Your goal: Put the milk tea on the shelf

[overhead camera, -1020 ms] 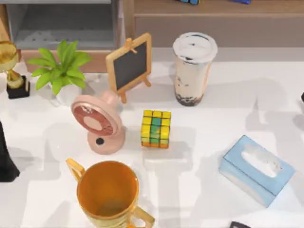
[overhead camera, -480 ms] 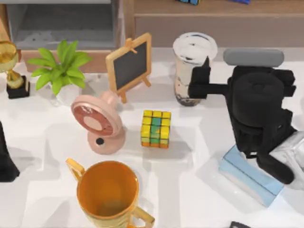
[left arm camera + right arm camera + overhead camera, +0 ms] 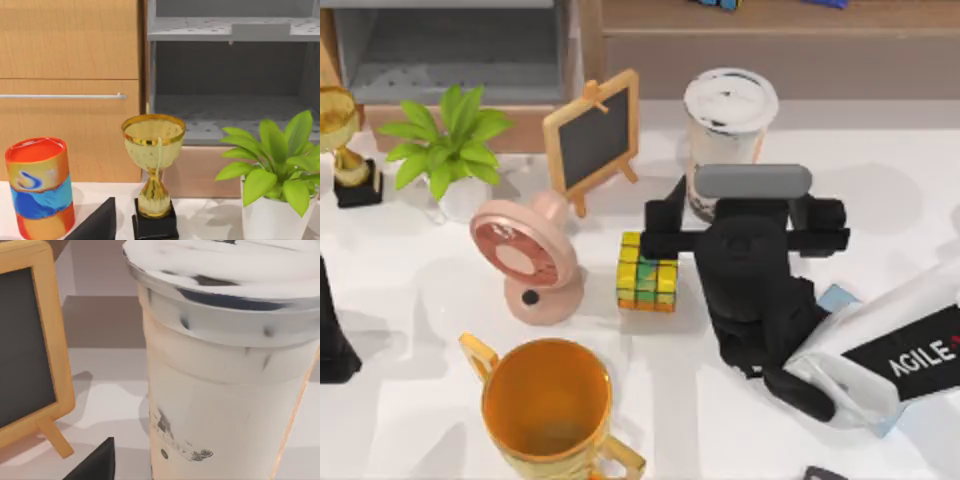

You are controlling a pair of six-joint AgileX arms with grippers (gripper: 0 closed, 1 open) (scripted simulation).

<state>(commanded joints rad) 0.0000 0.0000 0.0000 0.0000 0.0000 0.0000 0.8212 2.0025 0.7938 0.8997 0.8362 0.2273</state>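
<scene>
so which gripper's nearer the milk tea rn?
Right. The right gripper is open just in front of the milk tea, fingers spread wider than the cup. The left arm is parked at the table's far left edge.

Top view: overhead, looking down on my table (image 3: 410, 400), back edge at frame top. My left wrist view: low, level, facing trophy (image 3: 152, 165) and plant (image 3: 272, 165) by back-left corner. My right wrist view: very close on milk tea (image 3: 225, 370), chalkboard (image 3: 25, 350) beside; top view shares both.
</scene>
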